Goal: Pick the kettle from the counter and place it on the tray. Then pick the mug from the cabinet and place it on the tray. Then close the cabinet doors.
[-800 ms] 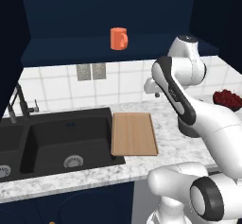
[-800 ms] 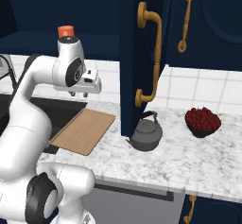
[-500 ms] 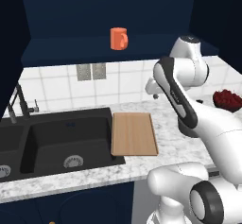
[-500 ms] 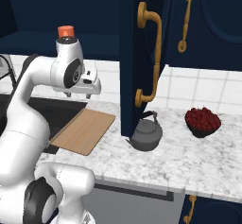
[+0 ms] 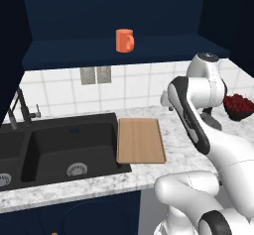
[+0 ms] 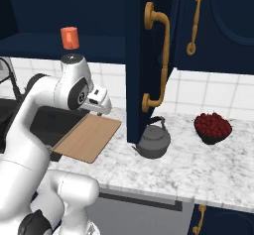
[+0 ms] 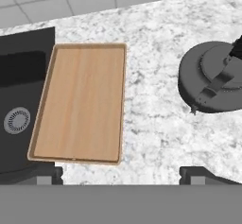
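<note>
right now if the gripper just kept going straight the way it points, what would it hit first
Probably bare counter, in the strip between the tray and the kettle. The gripper looks straight down, its fingertips spread wide; the height above the marble is unclear.

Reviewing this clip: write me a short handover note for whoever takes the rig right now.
Gripper: open, holding nothing, above the counter between tray and kettle.
Kettle: on the counter beside the open cabinet door, not yet picked.
Tray: bare, right of the sink.
Mug: on the cabinet shelf.
A bowl of red fruit sits further right on the counter.
Done: nothing.
Left: kettle to tray, mug to tray, close the doors.
</note>
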Controlling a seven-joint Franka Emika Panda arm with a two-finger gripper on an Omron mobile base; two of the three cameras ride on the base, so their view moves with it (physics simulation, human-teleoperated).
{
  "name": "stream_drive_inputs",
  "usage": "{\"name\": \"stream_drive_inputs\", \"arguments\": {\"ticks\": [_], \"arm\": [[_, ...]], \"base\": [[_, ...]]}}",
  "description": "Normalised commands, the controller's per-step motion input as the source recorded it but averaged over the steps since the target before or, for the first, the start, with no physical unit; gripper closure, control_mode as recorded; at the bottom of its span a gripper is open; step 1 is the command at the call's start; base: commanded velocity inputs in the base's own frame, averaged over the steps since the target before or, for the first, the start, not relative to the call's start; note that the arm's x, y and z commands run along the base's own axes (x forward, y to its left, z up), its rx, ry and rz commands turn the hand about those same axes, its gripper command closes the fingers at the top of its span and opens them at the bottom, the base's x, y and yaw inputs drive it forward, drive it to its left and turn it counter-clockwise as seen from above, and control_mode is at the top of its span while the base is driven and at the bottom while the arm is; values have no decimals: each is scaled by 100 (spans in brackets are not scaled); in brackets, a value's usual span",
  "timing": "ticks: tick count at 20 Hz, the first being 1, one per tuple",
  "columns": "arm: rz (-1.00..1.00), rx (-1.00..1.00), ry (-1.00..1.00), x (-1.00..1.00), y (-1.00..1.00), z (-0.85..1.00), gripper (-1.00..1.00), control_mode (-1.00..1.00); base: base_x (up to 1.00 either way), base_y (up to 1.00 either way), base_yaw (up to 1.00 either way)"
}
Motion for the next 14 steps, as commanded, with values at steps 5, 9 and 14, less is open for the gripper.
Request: {"name": "stream_drive_inputs", "arguments": {"ticks": [5,9,14], "arm": [[-18,0,0,0,-41,-27,-100,-100],[-16,0,1,1,-45,-10,-100,-100],[-9,0,4,16,-54,-11,-100,-100]], "base": [[0,0,0],[0,0,0],[0,0,0]]}}
